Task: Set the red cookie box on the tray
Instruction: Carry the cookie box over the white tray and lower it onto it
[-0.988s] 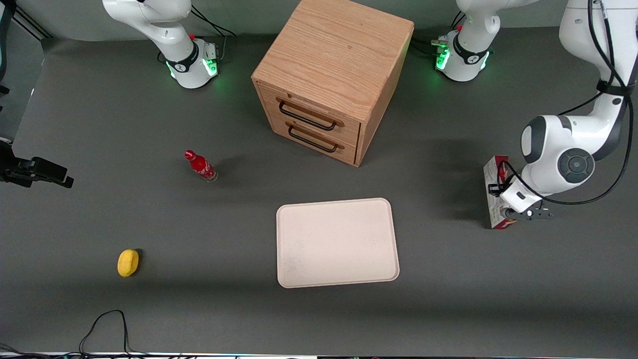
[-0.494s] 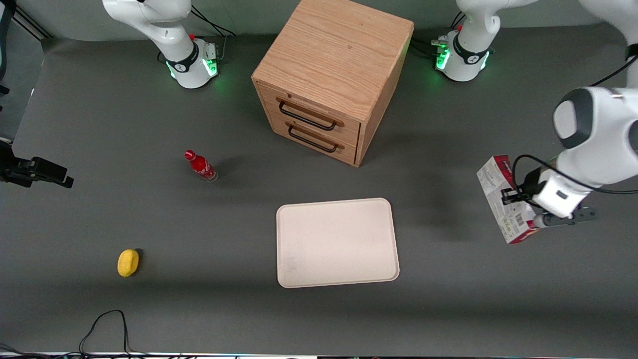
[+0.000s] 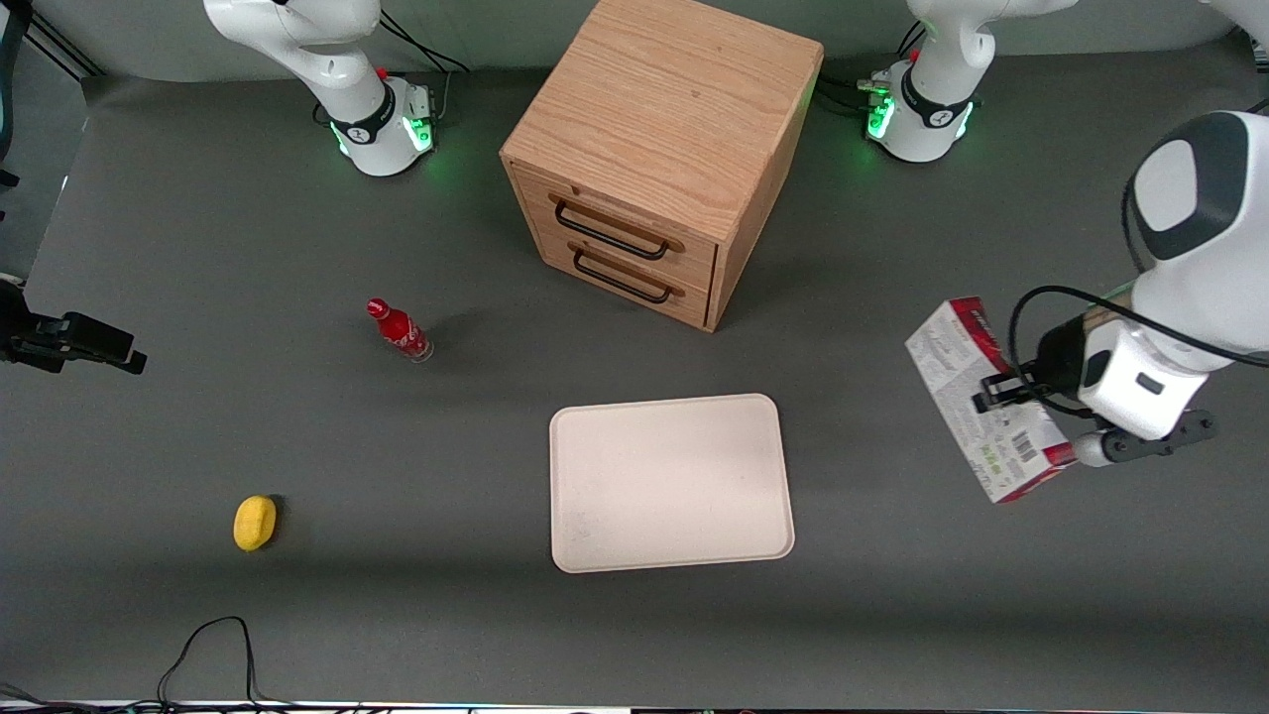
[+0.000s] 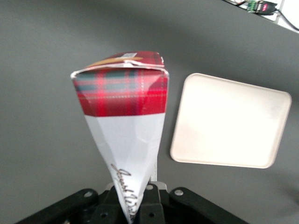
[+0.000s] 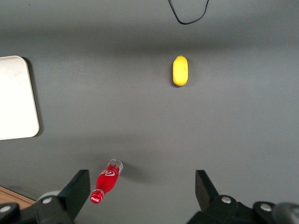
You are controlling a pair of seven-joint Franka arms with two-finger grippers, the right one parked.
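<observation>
Red-and-white flat cookie box (image 3: 981, 402) held tilted off grey table, right of frame in front view, clamped in black two-finger gripper (image 3: 1001, 389) of left arm. Cream rect. tray (image 3: 670, 483) at centre, apart from box. Wrist view adds tartan end flap (image 4: 122, 91), fingers (image 4: 150, 205) pinching box's narrow edge.

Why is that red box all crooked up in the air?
The gripper is shut on the red cookie box and holds it tilted above the table, toward the working arm's end, not yet over the tray. Being carried explains the slant. Nothing looks spilled or broken.
</observation>
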